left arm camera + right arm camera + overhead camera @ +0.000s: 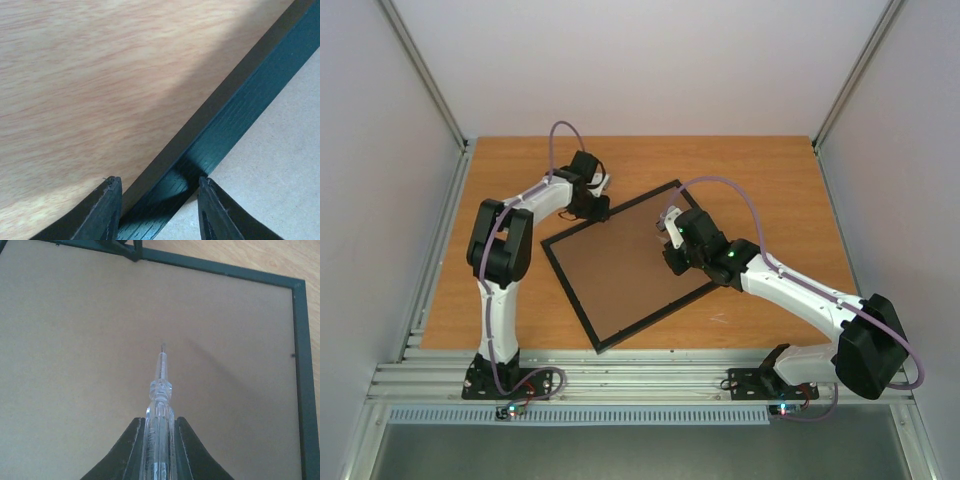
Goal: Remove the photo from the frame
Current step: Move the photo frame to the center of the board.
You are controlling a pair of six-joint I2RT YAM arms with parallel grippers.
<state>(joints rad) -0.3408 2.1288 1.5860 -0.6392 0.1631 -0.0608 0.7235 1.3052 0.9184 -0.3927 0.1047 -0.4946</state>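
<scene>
1. Leftward first: the left arm is rising from its base along the left side of the table point(770, 180). It is bending inward at the far end and carrying the left gripper point(592, 207) to the far-left rail of the frame point(568, 290).
2. Seen from the left wrist, the two dark fingers point(107, 210) are standing apart, one over the wood outside the black rail and the other over the inner side. The rail is running diagonally between them. Whether they are pinching it or only straddling it, I cannot tell.
3. Across the middle, the frame is lying flat on the table, turned at an angle to the table's edges. Its back side is facing up, so the brown backing board point(620, 270) is filling the whole rectangle inside the thin black border.
4. Right of centre, the right gripper point(672, 235) is hanging over the right half of the board, well inside the border. Its jaws are clenched on a clear tool point(160, 405), a slim transparent shaft narrowing to a fine point.
5. From the right wrist, that point is aiming across the board toward the far rail, and its shadow is falling on the board to the right. The tip is not touching the board.
6. Farthest right, the right arm is stretching diagonally from its base at the near right corner toward the frame.
</scene>
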